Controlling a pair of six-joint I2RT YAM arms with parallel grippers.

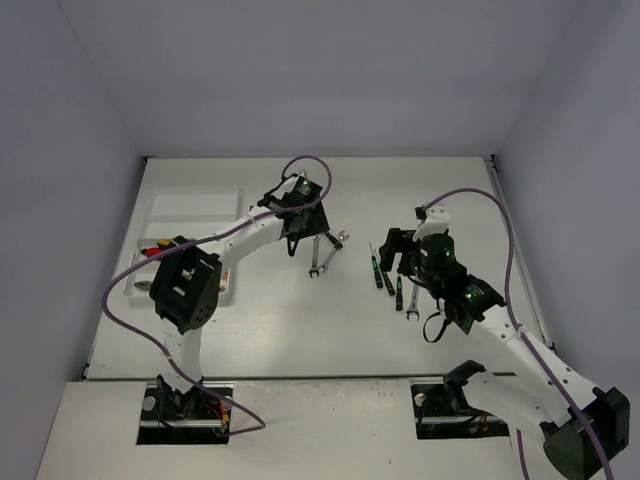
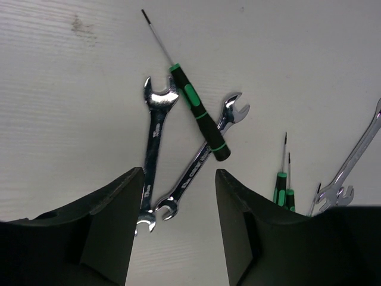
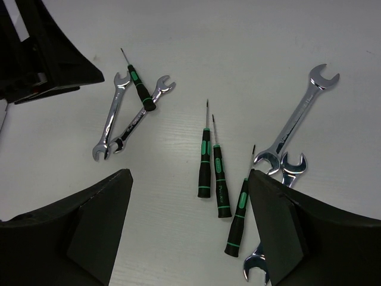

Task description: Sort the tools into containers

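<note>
Currently: the sort looks partly done, with some tools lying in the tray and the rest loose on the pale grey table (image 1: 300,330).
Left claw (image 2: 178,193): fingers about half open with nothing between them, hanging just above a small heap of tools, probably lined up for a pick.
Heap: two silver open-end wrenches (image 2: 152,152) lie in a narrow V, their lower ends close together. A black-and-green screwdriver (image 2: 199,122) lies slantwise over both.
Why it matters: the screwdriver sits on top, so it probably has to come off first. Its round handle may roll off the steel.
Right claw (image 3: 189,179): wide open and empty, poised over three slim black-and-green screwdrivers (image 3: 205,161).
Their lie: nearly parallel, tips pointing away from the wrist, the third slightly apart. That suits a pinch across one handle.
Other wrenches: a long silver wrench (image 3: 296,113) and shorter ones lie just right of those screwdrivers, their heads overlapping.
Containers: the white rectangular plastic organiser tray (image 1: 195,208) sits at the table's far left, within the left arm's reach.
Already inside: red and yellow handled tools (image 1: 155,248) are at its near end, but which compartment cannot be told.
</note>
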